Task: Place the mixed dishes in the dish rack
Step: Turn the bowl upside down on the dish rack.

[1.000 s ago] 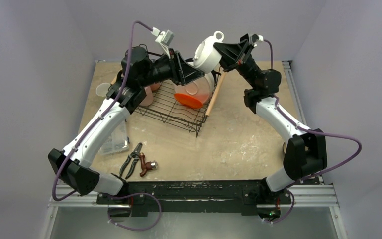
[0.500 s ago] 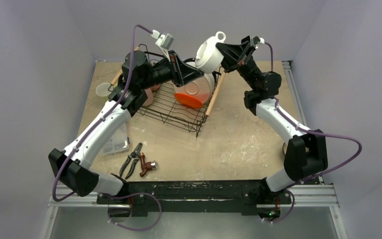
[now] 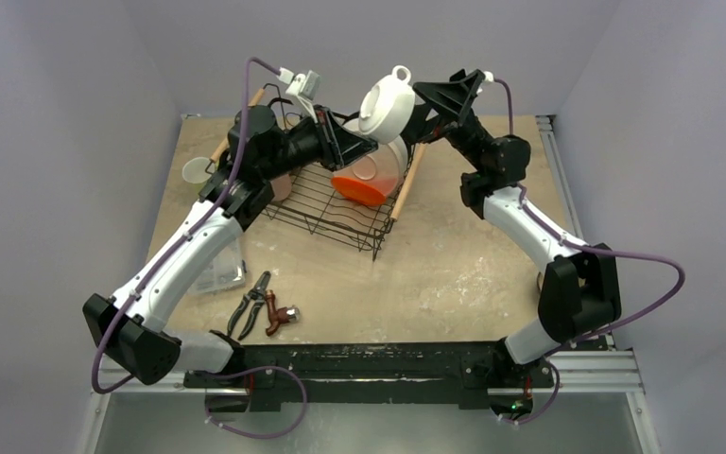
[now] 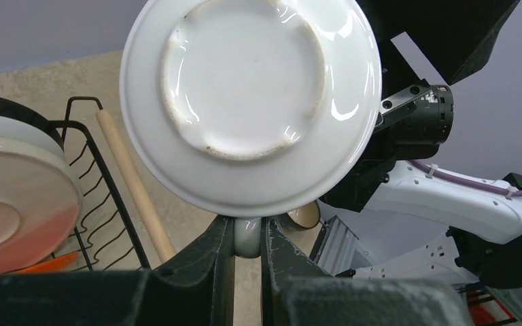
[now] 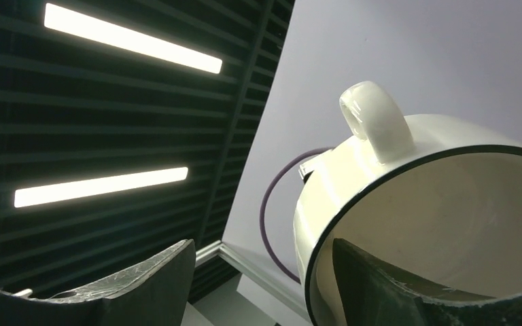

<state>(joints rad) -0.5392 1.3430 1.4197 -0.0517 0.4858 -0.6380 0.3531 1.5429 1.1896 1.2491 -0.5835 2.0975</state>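
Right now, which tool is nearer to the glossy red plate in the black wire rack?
Left. The left tool hangs over the red plate, shut on a white mug; the right tool stands open, farther right.

Part of cream plate (image 4: 20, 170) cropped at left, white mug (image 5: 408, 176) cut off lower right, clear box (image 3: 219, 270) partly under arm (image 3: 184, 248)

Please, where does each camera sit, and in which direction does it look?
Top external: above and behind the bases, looking down on the table; left arm and right arm show.
Left wrist: faces the white mug's underside, dish rack at left; left gripper pinches the mug.
Right wrist: looks up into the mug's mouth toward ceiling lights; right gripper open.
Shared: all views see the mug.
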